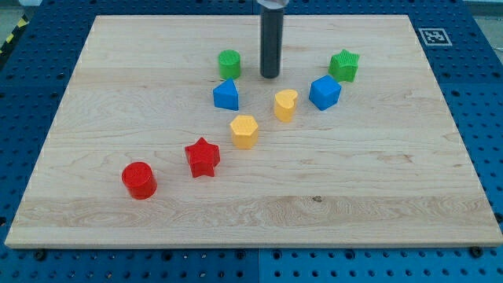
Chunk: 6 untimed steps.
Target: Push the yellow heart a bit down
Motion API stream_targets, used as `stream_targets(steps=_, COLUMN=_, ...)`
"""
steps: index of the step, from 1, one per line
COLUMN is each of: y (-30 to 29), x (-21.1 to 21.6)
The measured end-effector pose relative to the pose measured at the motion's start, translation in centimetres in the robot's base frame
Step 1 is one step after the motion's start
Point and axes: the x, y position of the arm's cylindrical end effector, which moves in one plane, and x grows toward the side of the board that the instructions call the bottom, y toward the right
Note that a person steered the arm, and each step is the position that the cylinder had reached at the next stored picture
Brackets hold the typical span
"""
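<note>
The yellow heart stands on the wooden board, a little above the view's middle. My tip is just above it and slightly to its left, a small gap apart. The rod rises straight to the view's top edge.
A yellow hexagon lies below-left of the heart. A blue triangle-like block is to the heart's left, a blue cube to its right. A green cylinder and a green star sit higher. A red star and a red cylinder lie lower left.
</note>
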Motion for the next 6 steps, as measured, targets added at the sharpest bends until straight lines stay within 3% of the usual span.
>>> stream_targets(steps=2, y=2.4, x=2.2)
stream_targets(steps=6, y=0.7, x=4.8)
